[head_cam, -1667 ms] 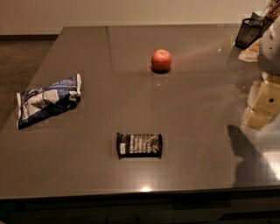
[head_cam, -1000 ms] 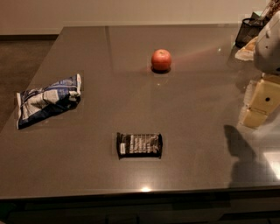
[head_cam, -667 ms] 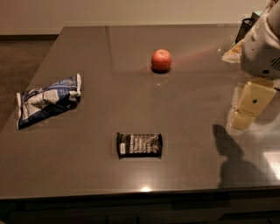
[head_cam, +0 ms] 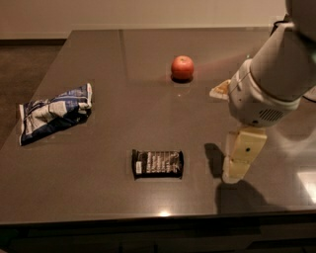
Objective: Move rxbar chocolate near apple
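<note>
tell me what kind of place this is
Probably an indoor lab or office kitchen setup: a dark glossy table by a plain pale wall, with an apple, an rxbar chocolate and a blue-and-white snack bag laid out. The gripper hangs low over the table, right of the bar.

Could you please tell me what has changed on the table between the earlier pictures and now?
The gripper has swung in from the right edge of the table, leftward and toward the near edge, and now hangs just right of the rxbar chocolate, apart from it. Nothing has been taken hold of or let go. The rxbar chocolate, the apple and the blue-and-white snack bag lie where they were.
</note>
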